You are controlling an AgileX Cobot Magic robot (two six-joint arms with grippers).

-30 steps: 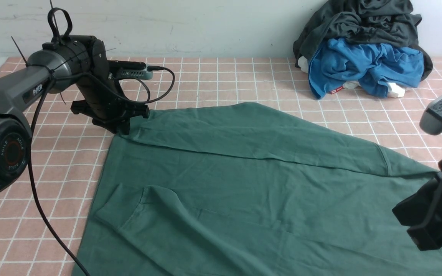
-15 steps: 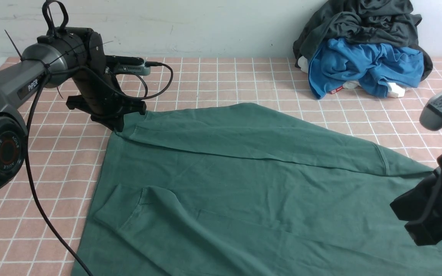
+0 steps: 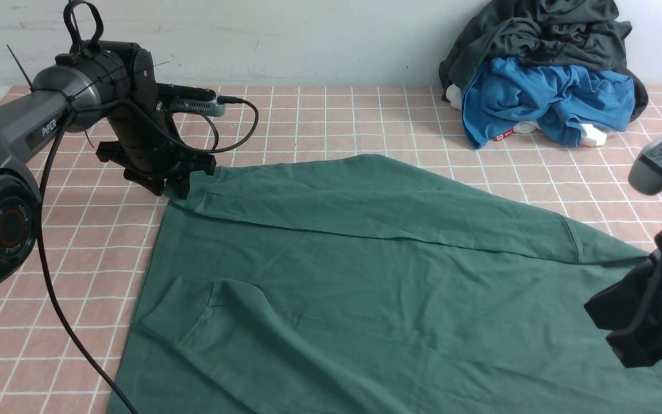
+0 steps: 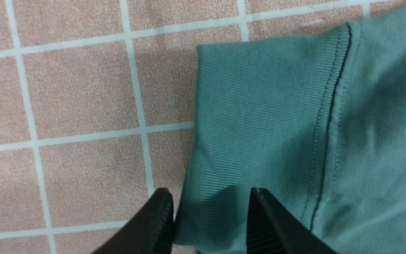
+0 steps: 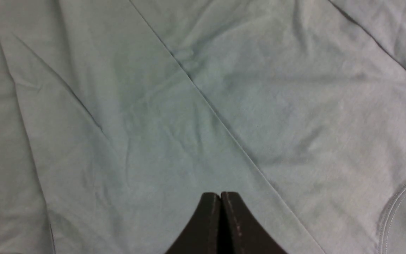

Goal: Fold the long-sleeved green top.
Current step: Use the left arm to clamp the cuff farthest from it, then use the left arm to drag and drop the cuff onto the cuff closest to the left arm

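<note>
Left hand (image 4: 210,192) edged left, jaws parted astride green top (image 3: 365,259) cuff (image 4: 259,106); right hand (image 5: 220,194) closed, empty.

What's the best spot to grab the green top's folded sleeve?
Probably the ribbed cuff of the green top, from the robot's left: its end lies flat and free over the checked tablecloth, so a gripper can slip around it.

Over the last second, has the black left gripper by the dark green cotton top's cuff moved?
Yes: the left gripper shifted slightly left against the pink checked tablecloth and the green top's cuff.
</note>
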